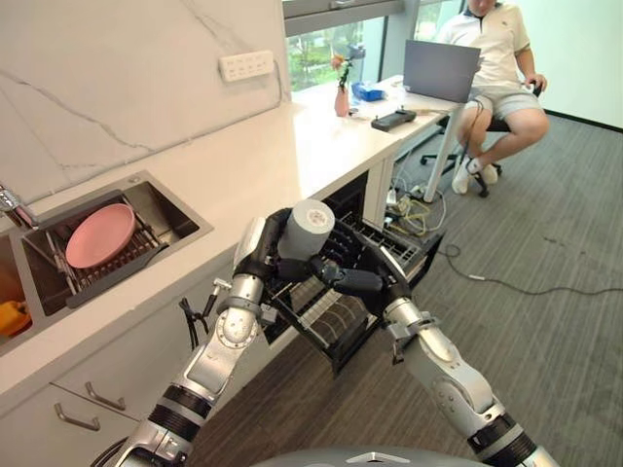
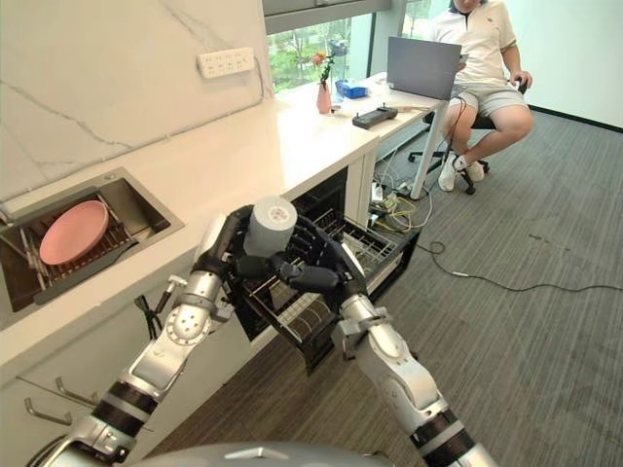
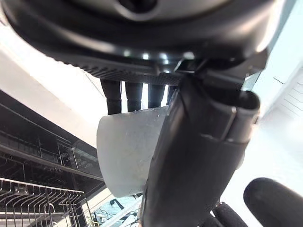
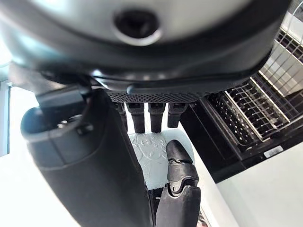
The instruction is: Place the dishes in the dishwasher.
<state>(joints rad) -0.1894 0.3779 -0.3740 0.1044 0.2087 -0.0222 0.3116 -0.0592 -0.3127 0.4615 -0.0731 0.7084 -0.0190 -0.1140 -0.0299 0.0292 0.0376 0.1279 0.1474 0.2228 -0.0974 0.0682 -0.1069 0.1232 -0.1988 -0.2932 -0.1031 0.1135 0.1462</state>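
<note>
Item: grey cup (image 1: 311, 230), base uppermost, above the pulled-out dishwasher rack (image 1: 375, 255).

Left robot hand (image 1: 265, 255): fingers and thumb curled round the cup wall; you carry it here.

Right robot hand (image 1: 352, 280): reaches across just beside the cup, fingers fairly straight toward it, holding nothing that you can see.

Dishwasher (image 2: 331, 209): open under the white surface (image 1: 253, 165), wire rack drawn out below both hands.

Handling, as a judgement: keep the cup inverted, loosen your left fingers only once the right hand has gripped it, and then lower it straight between the rack wires. Keep the right hand off the wires.

Sink (image 1: 175, 226): farther left, pink plate (image 1: 100, 234) on its drainer, still to be loaded.

Background: a seated person (image 1: 492, 53) at a laptop (image 1: 440, 70).
</note>
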